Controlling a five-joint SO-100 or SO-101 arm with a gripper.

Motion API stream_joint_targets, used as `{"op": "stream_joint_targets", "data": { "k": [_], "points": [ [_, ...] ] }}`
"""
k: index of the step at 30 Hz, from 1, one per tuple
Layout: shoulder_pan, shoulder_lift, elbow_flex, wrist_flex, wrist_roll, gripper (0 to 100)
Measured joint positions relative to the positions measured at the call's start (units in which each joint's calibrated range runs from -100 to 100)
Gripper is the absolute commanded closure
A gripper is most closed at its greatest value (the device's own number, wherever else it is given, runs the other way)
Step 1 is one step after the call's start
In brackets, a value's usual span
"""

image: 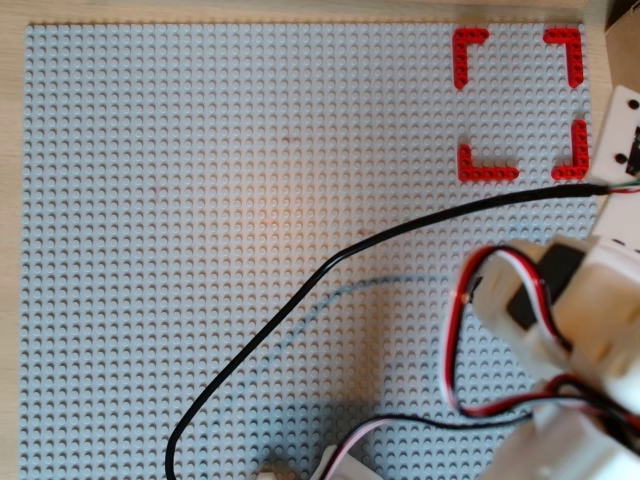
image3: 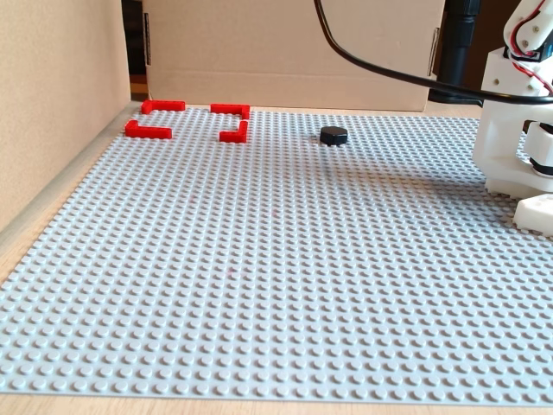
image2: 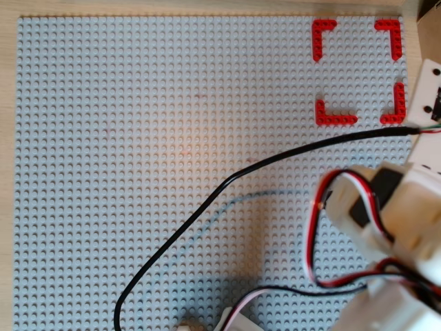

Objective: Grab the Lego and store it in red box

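Beside the red box (image3: 188, 120), the Lego (image3: 333, 135) sits alone.

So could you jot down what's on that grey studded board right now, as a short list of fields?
Board: grey studded baseplate
Black piece: small hexagonal Lego, sitting on the board, seen only in the fixed view
Red box: four red corner strips, nothing inside
Piece versus box: apart, piece to the right in the fixed view
Arm: white, at the right edge
Jaws: out of view
Cable: black, looping above the board
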Motion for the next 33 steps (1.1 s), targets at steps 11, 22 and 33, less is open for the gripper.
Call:
{"op": "stream_joint_targets", "data": {
  "k": [11, 22, 33],
  "points": [
    [0.0, 3.5, 7.7, -10.7, 0.6, 79],
    [0.1, 3.6, 26.4, -24.0, 0.5, 79],
    [0.1, 3.6, 33.1, -30.2, 0.5, 79]
  ]
}}
